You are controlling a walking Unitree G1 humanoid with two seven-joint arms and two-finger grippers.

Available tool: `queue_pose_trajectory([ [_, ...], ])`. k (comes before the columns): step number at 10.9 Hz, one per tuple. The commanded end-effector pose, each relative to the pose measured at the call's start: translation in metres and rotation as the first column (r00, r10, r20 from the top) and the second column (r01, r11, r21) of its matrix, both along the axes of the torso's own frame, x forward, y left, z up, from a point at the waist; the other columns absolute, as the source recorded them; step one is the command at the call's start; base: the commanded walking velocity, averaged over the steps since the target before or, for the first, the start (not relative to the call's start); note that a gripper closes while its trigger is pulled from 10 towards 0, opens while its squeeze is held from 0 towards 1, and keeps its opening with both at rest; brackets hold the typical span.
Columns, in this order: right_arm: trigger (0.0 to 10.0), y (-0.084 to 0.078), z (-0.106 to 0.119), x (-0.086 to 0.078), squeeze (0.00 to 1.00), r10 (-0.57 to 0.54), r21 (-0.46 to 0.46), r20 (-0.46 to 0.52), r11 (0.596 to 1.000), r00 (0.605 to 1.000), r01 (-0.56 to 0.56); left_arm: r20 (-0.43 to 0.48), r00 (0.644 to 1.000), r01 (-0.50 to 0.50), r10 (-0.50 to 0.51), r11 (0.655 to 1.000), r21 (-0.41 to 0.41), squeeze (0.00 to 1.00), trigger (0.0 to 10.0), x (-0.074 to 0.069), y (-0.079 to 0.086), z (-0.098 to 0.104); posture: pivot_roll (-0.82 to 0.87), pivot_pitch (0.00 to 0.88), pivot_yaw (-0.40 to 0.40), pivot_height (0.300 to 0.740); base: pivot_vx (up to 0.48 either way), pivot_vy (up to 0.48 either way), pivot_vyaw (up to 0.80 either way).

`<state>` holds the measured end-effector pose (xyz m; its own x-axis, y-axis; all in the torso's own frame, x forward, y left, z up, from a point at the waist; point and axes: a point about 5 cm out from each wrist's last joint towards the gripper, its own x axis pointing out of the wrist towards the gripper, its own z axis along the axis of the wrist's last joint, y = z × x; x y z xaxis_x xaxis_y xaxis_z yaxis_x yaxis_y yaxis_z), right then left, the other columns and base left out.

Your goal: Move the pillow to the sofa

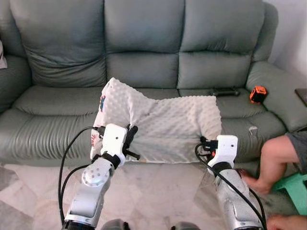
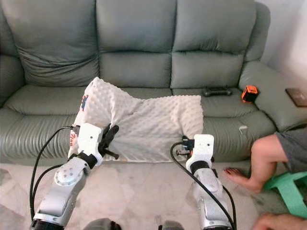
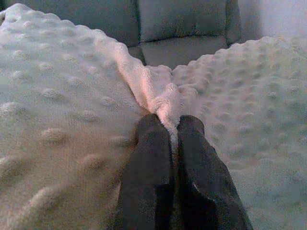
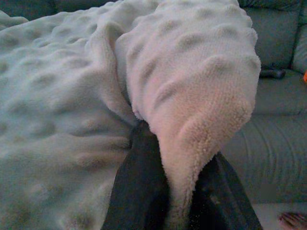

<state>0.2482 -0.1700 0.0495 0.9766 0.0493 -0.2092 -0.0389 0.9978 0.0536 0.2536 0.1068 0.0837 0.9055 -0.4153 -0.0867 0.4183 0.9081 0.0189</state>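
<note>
A white, bumpy-textured pillow (image 1: 158, 122) is held up in the air by both grippers, in front of the grey-green sofa (image 1: 144, 52). My left gripper (image 1: 130, 136) is shut on a fold of its near left side; in the left wrist view a pinch of fabric (image 3: 165, 103) shows between the two black fingers (image 3: 148, 163). My right gripper (image 1: 205, 143) is shut on the pillow's near right corner; that corner (image 4: 192, 120) is clamped between its fingers (image 4: 139, 187) in the right wrist view.
A black remote (image 1: 223, 91) and a small orange-black object (image 1: 258, 94) lie on the right seat cushion. A person's leg (image 1: 271, 160) and foot stand on the floor at right, beside a green stool (image 1: 297, 189). Pale tiled floor lies below.
</note>
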Motion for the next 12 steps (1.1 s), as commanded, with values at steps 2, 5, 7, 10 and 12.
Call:
queue_pose_trajectory([
  [2,10.0,-0.0009,0.0059,0.0042,0.00,0.006,-0.005,0.027,1.000,1.000,-0.006,0.058,0.998,0.033,-0.032,0.999,-0.016,0.00,10.0,0.0032,-0.0055,0.0118,-0.09,0.000,-0.042,0.740,0.313,0.000,0.00],
  [5,10.0,-0.0008,0.0060,0.0045,0.00,0.009,-0.007,0.026,1.000,1.000,-0.008,0.060,0.998,0.037,-0.036,0.999,-0.016,0.00,10.0,0.0040,-0.0063,0.0120,-0.09,0.000,-0.044,0.740,0.480,0.000,0.00],
  [7,10.0,-0.0003,0.0060,0.0045,0.00,0.008,-0.005,0.026,1.000,1.000,-0.008,0.059,0.998,0.035,-0.034,0.999,-0.016,0.00,10.0,0.0042,-0.0062,0.0123,-0.09,0.000,-0.041,0.740,0.480,0.000,0.00],
  [10,10.0,0.0012,0.0057,0.0046,0.00,0.006,-0.001,0.025,1.000,1.000,-0.006,0.059,0.998,0.035,-0.034,0.999,-0.014,0.00,10.0,0.0051,-0.0054,0.0130,-0.09,0.000,-0.036,0.740,0.472,0.000,0.00],
  [12,10.0,0.0001,0.0057,0.0054,0.00,0.005,-0.004,0.024,1.000,1.000,-0.005,0.050,0.998,0.029,-0.028,0.999,-0.015,0.00,10.0,0.0062,-0.0053,0.0125,-0.09,0.000,-0.036,0.740,0.448,0.000,0.00],
])
